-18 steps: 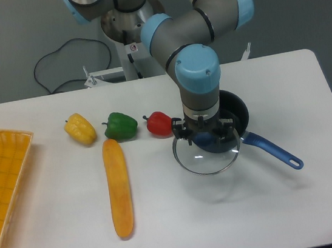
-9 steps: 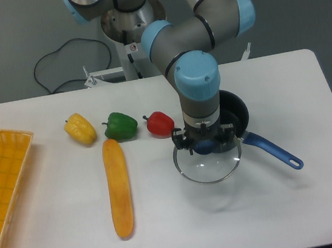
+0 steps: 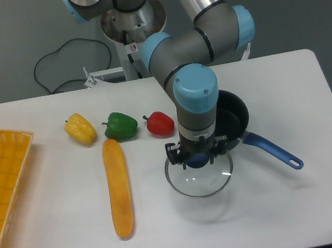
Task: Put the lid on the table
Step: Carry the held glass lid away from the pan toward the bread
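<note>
The lid (image 3: 200, 180) is a clear glass disc with a silver rim and a blue knob. My gripper (image 3: 198, 158) is shut on the knob from above. It holds the lid level, well above the white table (image 3: 288, 218), with a faint shadow under it. The lid hangs just in front and to the left of the dark saucepan (image 3: 234, 121), whose blue handle (image 3: 274, 151) points to the front right.
A red pepper (image 3: 159, 124), a green pepper (image 3: 120, 125) and a yellow pepper (image 3: 80, 128) stand in a row left of the pan. A long orange vegetable (image 3: 118, 188) lies in front of them. An orange gridded tray (image 3: 0, 188) sits at the left edge.
The gripper has carried the lid to the left and toward the front, off the saucepan. The lid now hangs over bare table.
</note>
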